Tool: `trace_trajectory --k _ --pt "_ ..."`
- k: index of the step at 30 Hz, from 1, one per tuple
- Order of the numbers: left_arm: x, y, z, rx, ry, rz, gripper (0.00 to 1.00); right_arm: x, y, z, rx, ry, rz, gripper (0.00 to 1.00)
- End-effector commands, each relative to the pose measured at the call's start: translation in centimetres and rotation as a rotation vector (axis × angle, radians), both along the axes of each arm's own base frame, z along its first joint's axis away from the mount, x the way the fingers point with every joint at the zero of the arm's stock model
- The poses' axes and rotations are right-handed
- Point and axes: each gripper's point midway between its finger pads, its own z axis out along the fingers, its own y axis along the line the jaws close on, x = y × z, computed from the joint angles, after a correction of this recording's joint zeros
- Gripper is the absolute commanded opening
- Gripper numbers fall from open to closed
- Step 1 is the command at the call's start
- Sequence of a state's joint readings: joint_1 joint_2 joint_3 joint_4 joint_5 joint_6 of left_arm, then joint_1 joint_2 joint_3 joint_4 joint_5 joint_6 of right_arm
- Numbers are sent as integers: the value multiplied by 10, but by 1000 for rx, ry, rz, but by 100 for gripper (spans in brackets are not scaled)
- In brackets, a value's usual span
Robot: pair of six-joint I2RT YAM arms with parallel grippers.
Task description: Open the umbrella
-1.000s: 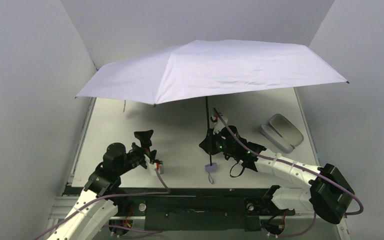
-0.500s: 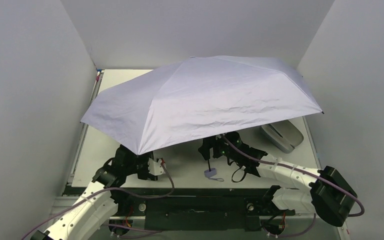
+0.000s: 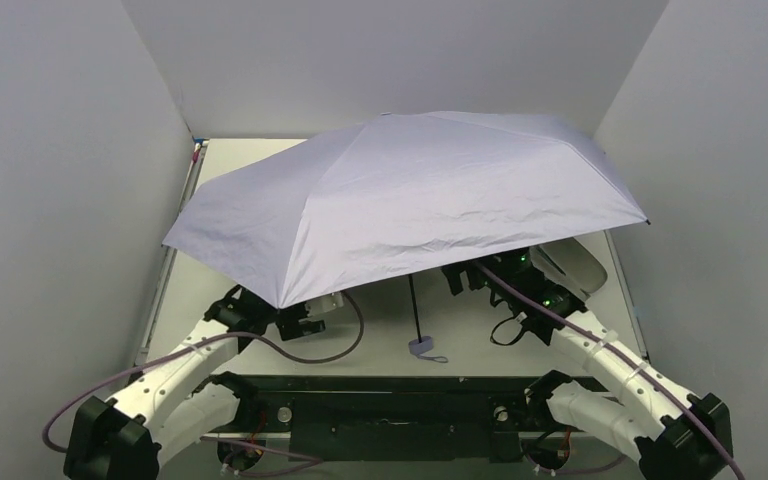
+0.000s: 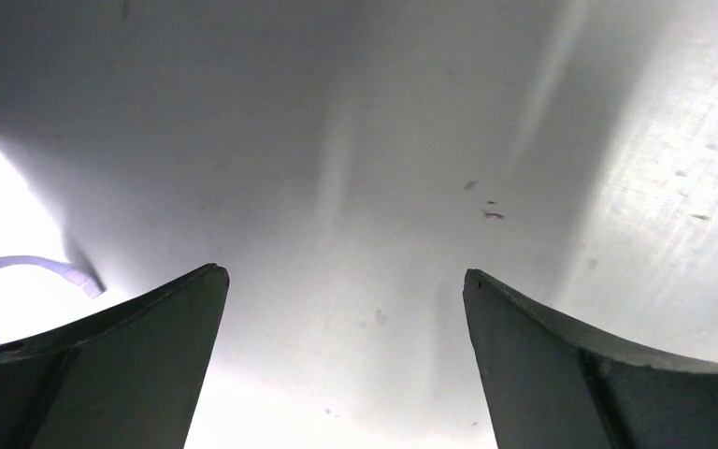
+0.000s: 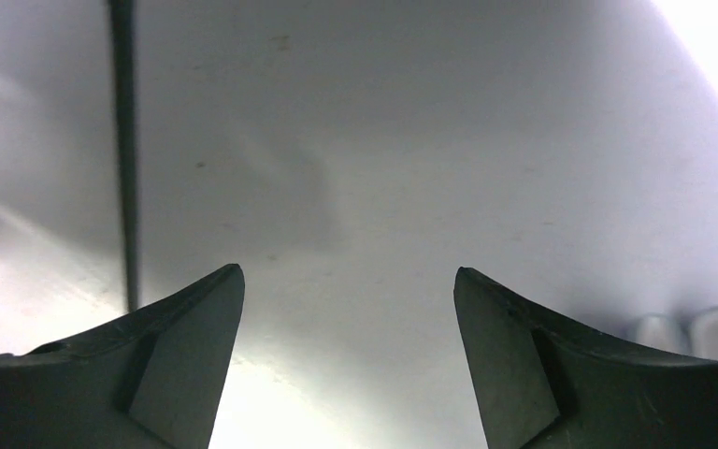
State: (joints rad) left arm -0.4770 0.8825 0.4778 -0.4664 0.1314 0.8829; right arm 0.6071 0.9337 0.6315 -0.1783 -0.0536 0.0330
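Tipping is the risk: the open umbrella (image 3: 410,190) sits unheld over the table's (image 3: 380,330) middle, handle (image 3: 420,347) by the near edge; left gripper (image 4: 341,281) and right gripper (image 5: 348,271) gape empty, and either could snag it.

A: Where is the umbrella (image 3: 410,200)?
B: On the table (image 3: 250,160), handle (image 3: 421,346) near the front edge, between the arms. Its canopy is over the left gripper (image 4: 341,276) and the right gripper (image 5: 348,271).
A: The pouch (image 3: 582,262)?
B: Right side, partly under the canopy.
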Motion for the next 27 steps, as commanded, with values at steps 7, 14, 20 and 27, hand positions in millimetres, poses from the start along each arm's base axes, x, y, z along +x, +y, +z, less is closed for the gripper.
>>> trace_trajectory --k 7,14,20,27 --pt "55 19 27 -76 204 466 97 4 -93 2 -337 -31 -42 79" --pt "79 52 29 -219 233 749 97 14 -158 -8 -417 27 -234 79" --pt "71 78 24 -174 86 803 97 14 -177 -14 -430 13 -297 80" --pt "67 90 23 -147 26 837 97 10 -178 -24 -440 29 -280 80"
